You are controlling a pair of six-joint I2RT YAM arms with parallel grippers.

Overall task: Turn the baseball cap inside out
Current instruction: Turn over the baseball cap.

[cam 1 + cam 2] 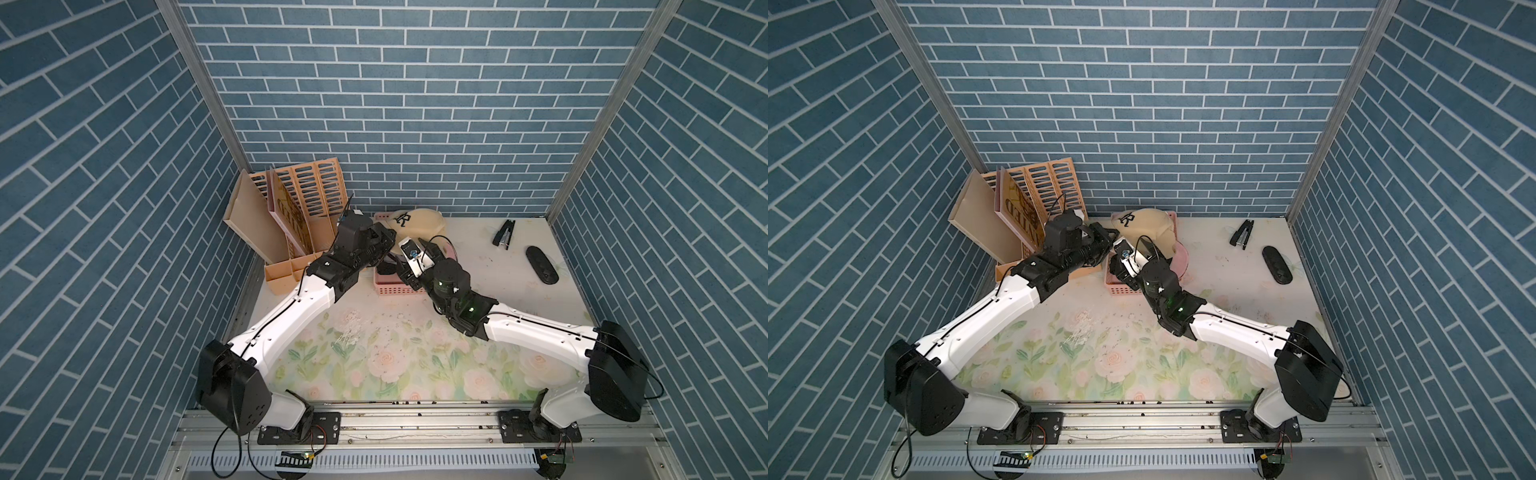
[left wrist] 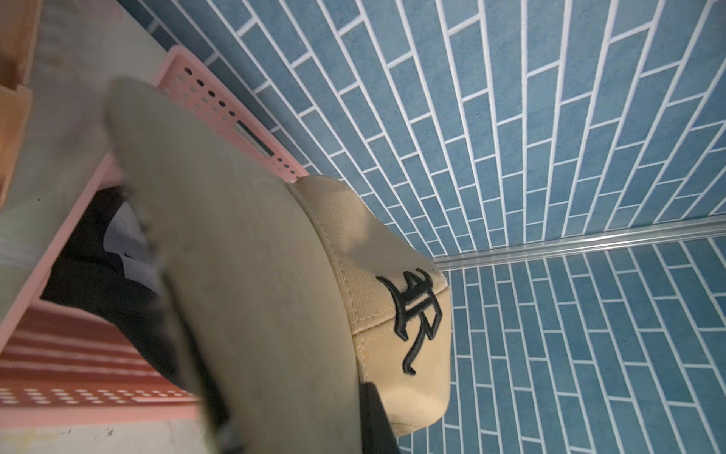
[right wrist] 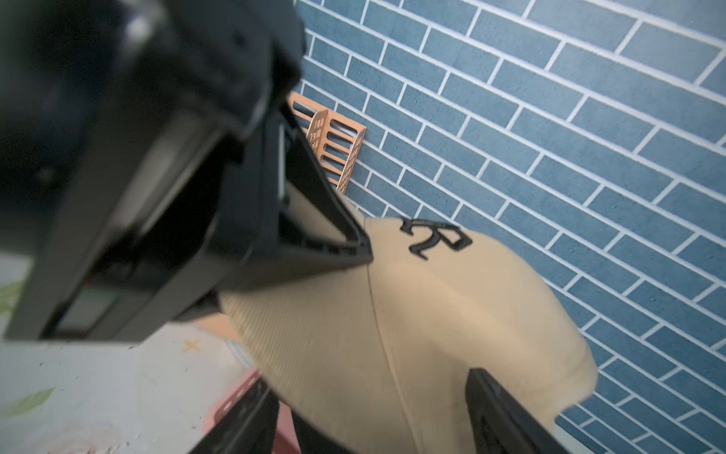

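Over the basket [image 1: 397, 287] at the tabletop's [image 1: 478, 257] back, I'm holding the cap [image 1: 419, 220] by its brim [image 2: 235, 255], left jaws clamped on it. Right jaws are straddling the crown [image 3: 451, 306], open. Crown isn't inverted yet, so I'm judging the next move is calling for a push-through.

The left arm [image 1: 291, 316] is stretched forward and inward from its base, and the left gripper [image 1: 387, 237] is clamped tight on the brim of the cap [image 1: 419, 222]. The right arm [image 1: 540, 332] is reached inward to meet it, so that the two wrists are brought close together. The right gripper [image 3: 369, 381] is held wide, with its fingers [image 3: 503, 408] spread to either side of the cap's crown.
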